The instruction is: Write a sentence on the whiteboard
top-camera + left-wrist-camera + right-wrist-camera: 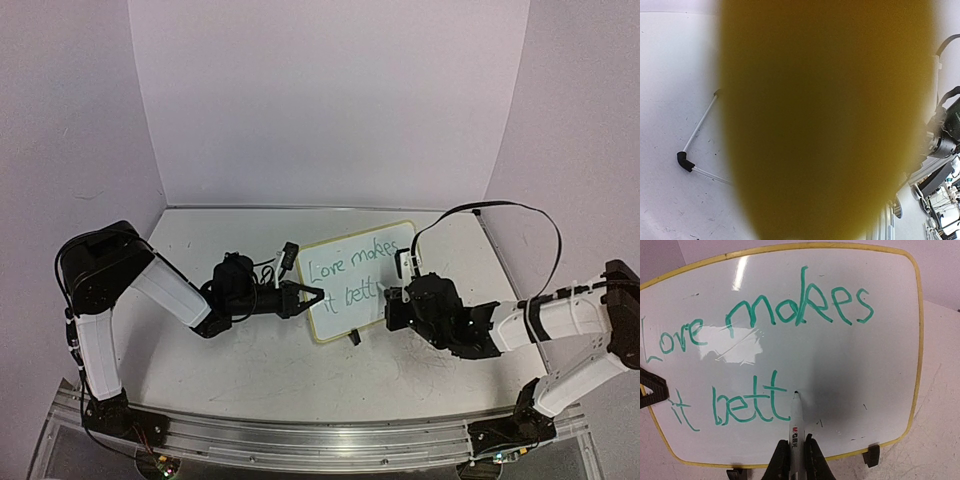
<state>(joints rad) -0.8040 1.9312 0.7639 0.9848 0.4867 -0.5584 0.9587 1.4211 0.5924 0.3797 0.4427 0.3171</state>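
My right gripper (796, 454) pinches the marker (795, 417), tip on the whiteboard (855, 360), while my left gripper (308, 297) clamps its edge to steady it.

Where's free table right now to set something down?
Free: the table strip between the whiteboard and the back wall, and the near strip between whiteboard and rail. Crowded: mid-table, where left arm and right arm flank the whiteboard.
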